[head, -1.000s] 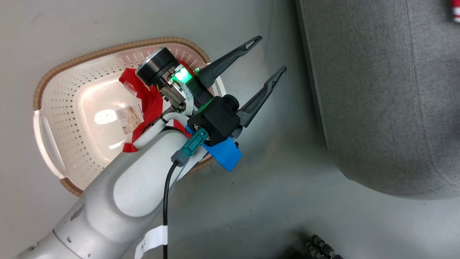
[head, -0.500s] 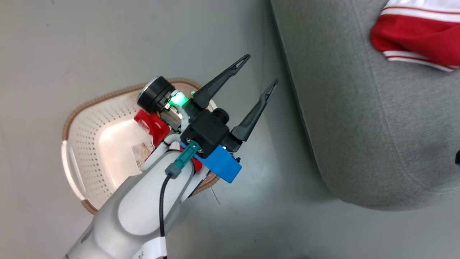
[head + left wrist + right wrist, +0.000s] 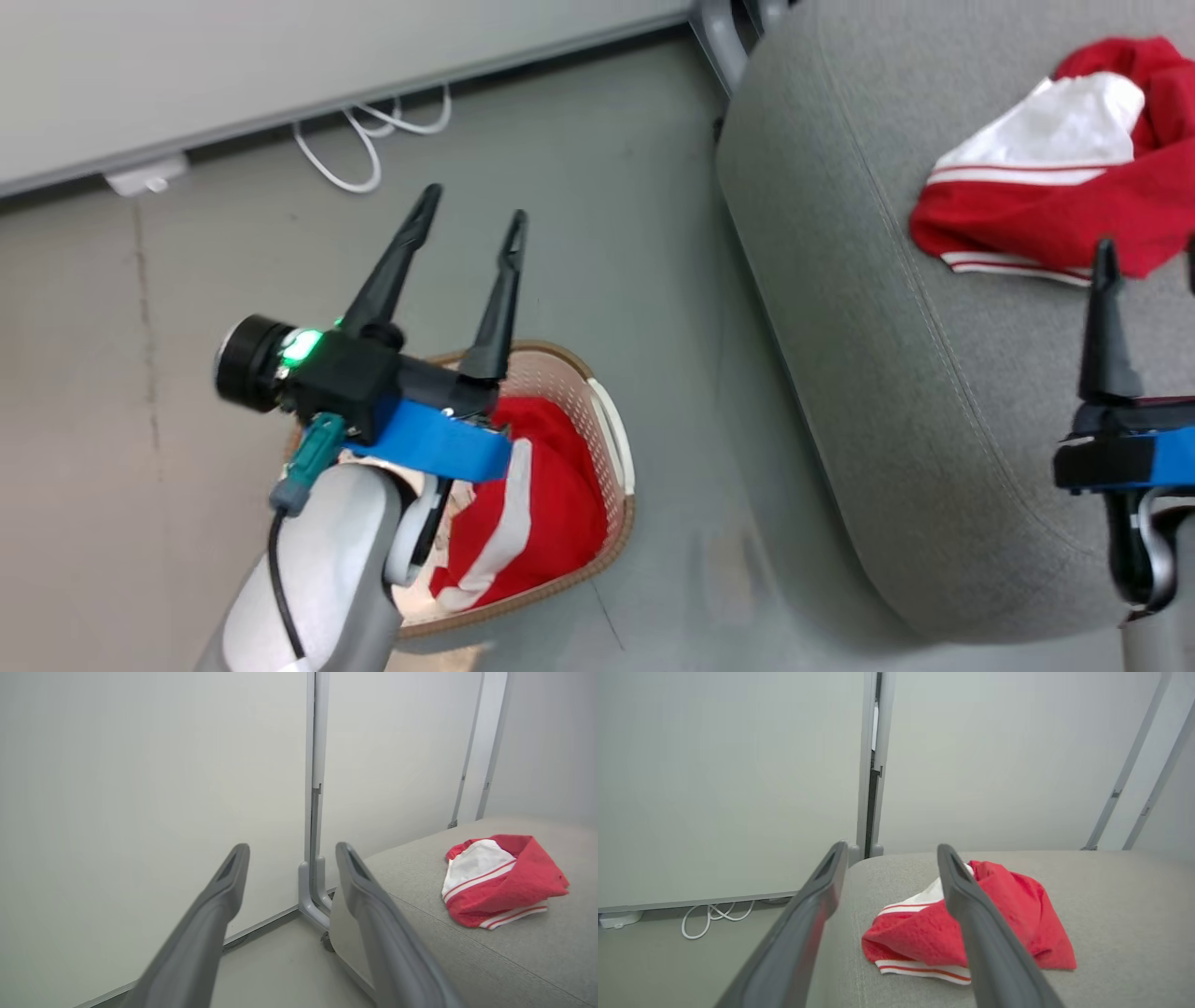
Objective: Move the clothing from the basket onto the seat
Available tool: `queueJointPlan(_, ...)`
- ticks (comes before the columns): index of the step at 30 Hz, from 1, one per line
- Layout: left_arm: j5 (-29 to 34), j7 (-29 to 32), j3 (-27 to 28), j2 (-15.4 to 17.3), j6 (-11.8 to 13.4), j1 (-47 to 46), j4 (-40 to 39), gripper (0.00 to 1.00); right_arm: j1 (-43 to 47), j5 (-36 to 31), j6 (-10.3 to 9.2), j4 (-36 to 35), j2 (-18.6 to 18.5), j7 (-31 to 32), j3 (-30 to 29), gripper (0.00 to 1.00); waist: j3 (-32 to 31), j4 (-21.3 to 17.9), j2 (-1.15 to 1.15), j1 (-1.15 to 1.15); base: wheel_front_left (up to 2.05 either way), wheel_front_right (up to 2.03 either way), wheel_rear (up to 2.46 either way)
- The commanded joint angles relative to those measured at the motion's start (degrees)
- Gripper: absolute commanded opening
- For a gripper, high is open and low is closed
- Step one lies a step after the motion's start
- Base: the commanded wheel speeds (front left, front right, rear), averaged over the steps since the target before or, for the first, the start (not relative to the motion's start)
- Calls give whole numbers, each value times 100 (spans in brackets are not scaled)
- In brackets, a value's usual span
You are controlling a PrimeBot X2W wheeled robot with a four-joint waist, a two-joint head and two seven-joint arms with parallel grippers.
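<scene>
clothing [image 3: 1027, 219], crumpled red with white striped panel, on seat [image 3: 887, 392]; left gripper [image 3: 474, 205], right gripper [image 3: 892, 848] splayed empty.

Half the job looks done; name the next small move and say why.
Probably keep drawing the open, empty left gripper back and up, clear of the basket and the red garment lying there. It hangs right above that basket, and the other garment already lies on the seat, so this one alone remains.

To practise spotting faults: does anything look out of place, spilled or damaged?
Nothing looks spilled or damaged. One red garment lies crumpled on the seat; the other garment sits in the basket, not yet moved.
</scene>
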Motion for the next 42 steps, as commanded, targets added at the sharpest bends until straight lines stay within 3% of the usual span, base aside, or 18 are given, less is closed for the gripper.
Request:
queueJointPlan(1,34,-15,132,-18,16,133,-38,100,114,6,1,-98,37,-5,88,100,-357,312,0,1,0,0,0)
queueJointPlan(11,244,-16,1274,-205,-87,983,-119,100,200,224,1,-481,271,-5,1032,100,-932,878,0,1,0,0,0)
queueJointPlan(22,370,-15,2067,-442,-311,1494,90,100,458,120,1,-133,482,-5,1109,100,-1286,1359,0,1,0,0,0)
queueJointPlan(32,445,-16,2329,-541,-490,1821,309,100,904,92,1,115,604,-5,1080,100,-1501,1462,0,1,0,0,0)
queueJointPlan(42,466,-16,2245,-559,-574,1939,353,100,1202,185,1,131,627,-5,951,100,-1569,1490,0,1,0,0,0)
